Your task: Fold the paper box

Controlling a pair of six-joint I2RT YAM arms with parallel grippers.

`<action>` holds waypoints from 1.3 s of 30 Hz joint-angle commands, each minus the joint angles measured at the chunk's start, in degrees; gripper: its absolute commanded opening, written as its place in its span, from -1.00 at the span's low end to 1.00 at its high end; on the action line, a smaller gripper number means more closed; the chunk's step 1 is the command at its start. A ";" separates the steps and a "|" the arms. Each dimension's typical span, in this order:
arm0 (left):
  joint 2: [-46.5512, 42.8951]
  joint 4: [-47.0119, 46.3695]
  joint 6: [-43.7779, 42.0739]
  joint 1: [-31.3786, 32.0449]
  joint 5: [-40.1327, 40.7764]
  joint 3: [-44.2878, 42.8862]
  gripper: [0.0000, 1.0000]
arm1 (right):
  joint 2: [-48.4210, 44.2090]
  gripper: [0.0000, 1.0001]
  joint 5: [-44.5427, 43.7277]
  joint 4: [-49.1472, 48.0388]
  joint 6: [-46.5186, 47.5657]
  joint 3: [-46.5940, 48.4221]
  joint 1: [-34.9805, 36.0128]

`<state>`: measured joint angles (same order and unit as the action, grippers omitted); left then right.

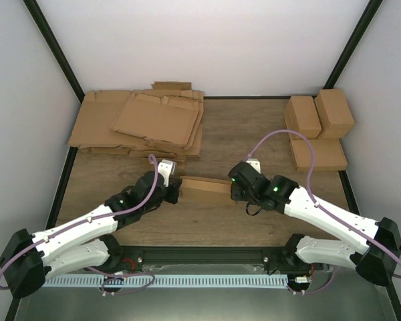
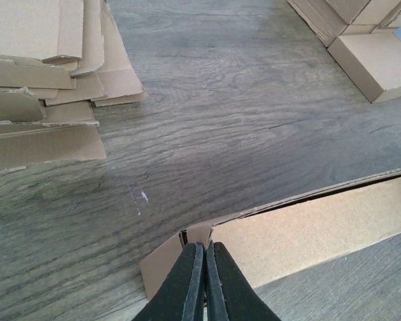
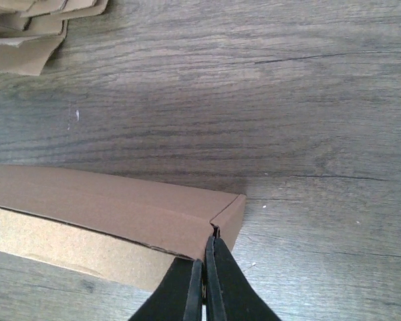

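The left tool (image 1: 174, 193) (image 2: 202, 247) and the right tool (image 1: 234, 190) (image 3: 206, 242) each pinched one end of the paper box (image 1: 206, 186) (image 2: 321, 227) (image 3: 113, 204), which lay half-folded as a long, low brown shape near the middle of the wooden surface (image 1: 254, 137), just ahead of the two arms. In the left wrist view, the black fingers (image 2: 187, 281) were drawn together to a thin slit at the box's left corner, where a short end flap met the long wall; they appeared to be clamped on a cardboard edge there. In the right wrist view, the fingers (image 3: 222, 281) were likewise all but closed, gripping the thin edge at the box's right corner, with the top panel tilting away to the left. A pile of flat cardboard sheets (image 1: 144, 124) (image 2: 33, 100) (image 3: 27, 30) sat at the far left of the surface, well apart from the box. Three folded boxes (image 1: 319, 124) (image 2: 377, 63) stood at the far right.
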<state>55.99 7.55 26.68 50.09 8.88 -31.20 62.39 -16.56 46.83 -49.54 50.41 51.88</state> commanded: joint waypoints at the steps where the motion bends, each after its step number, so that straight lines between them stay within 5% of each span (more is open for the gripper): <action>1: -0.37 -1.30 0.86 1.02 -0.85 2.53 -0.92 | 0.49 -0.99 2.80 2.15 -3.14 -4.56 -0.08; 16: -1.05 1.32 -2.27 2.09 2.67 0.58 -0.93 | -3.62 -0.90 -0.44 1.65 -0.30 -3.77 0.07; 39: -0.11 4.24 -4.15 2.11 2.40 -2.72 -0.93 | -5.89 -0.33 -2.06 5.58 3.11 3.63 -0.19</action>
<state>55.61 10.57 23.35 52.16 10.96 -32.36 56.95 -17.37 51.27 -47.35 50.63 51.92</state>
